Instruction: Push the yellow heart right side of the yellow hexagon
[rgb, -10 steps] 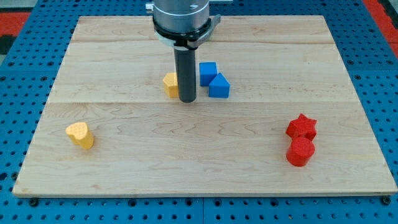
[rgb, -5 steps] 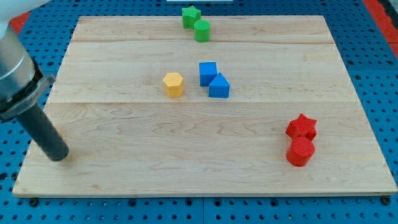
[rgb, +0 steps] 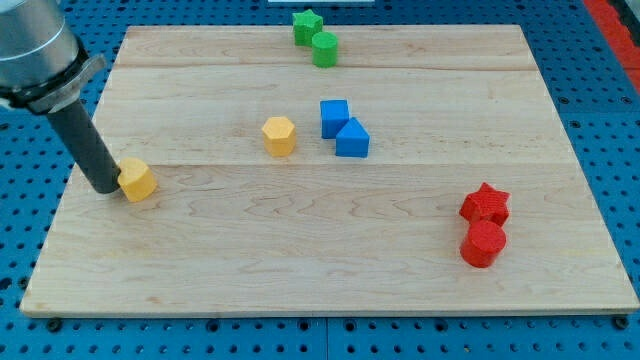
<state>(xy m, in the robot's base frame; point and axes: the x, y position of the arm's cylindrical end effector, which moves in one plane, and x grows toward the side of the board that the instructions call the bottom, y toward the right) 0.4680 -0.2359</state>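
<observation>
Rod tip against the yellow heart near the board's left edge

My tip touches the yellow heart block's left side; its heart shape is hard to make out. No jaws exist. The yellow hexagon block sits mid-board on the wooden board, well apart.

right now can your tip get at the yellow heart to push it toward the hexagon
Probably yes. My tip sits right against the yellow heart on its left side in the view, and the bare board between it and the yellow hexagon holds no other block.

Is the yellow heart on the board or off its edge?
On the board. The yellow heart sits flat on the wooden board near the view's left edge, my tip touching its left side.
</observation>
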